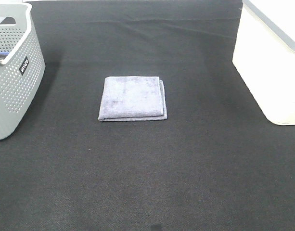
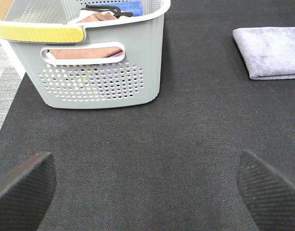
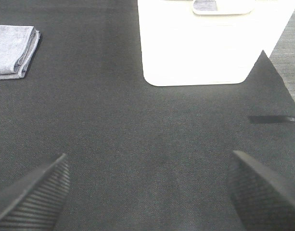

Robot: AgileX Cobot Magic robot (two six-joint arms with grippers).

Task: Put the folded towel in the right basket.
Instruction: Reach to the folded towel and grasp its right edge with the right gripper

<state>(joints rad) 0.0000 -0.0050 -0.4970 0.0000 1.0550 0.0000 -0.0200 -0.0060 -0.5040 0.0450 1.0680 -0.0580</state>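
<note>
Both spread wide, seemingly low: left claw (image 2: 147, 190), right claw (image 3: 148, 192).

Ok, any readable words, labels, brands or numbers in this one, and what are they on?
Black tag with white letters, on the side of the grey basket: slanted, too small and blurred to read.
Folded towel, white basket, black mat: no text visible.
Both wrist views: no text visible.
</note>
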